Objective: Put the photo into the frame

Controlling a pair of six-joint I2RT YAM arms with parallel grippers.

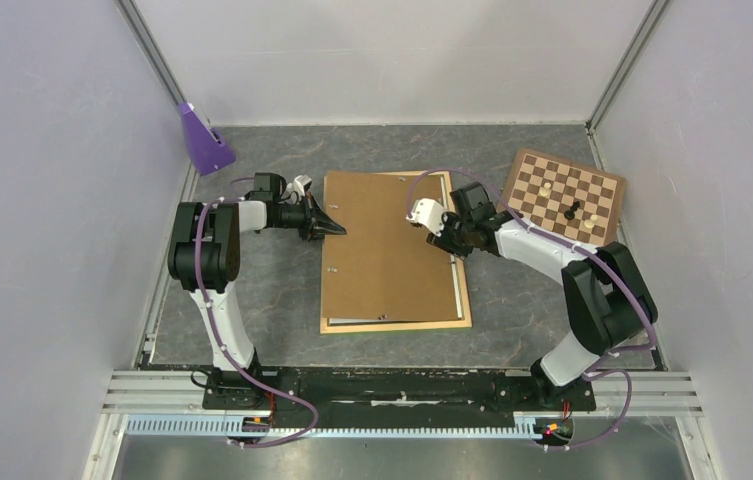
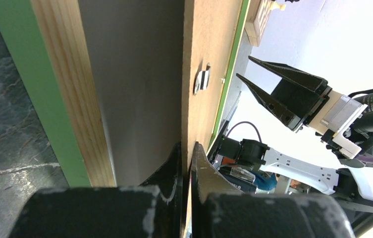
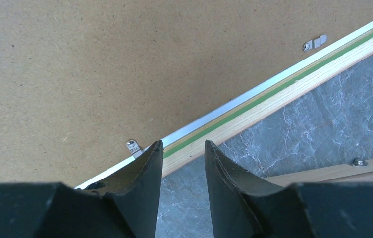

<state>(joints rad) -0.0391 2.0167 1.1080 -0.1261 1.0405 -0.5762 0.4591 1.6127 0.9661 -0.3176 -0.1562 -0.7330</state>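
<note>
Centrally, hardboard panel [image 1: 387, 250] over frame [image 1: 464, 300], chessboard [image 1: 564, 195] nearby

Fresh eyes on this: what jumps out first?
A big brown hardboard panel lies skewed over the frame at table centre. The left gripper is pinched shut on the panel's left edge, while the right gripper hangs open by the frame's right rail. A chessboard with a few pieces sits far right.

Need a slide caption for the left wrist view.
Left fingers pinch the hardboard panel by its edge over the frame; right fingers open beyond.
</note>
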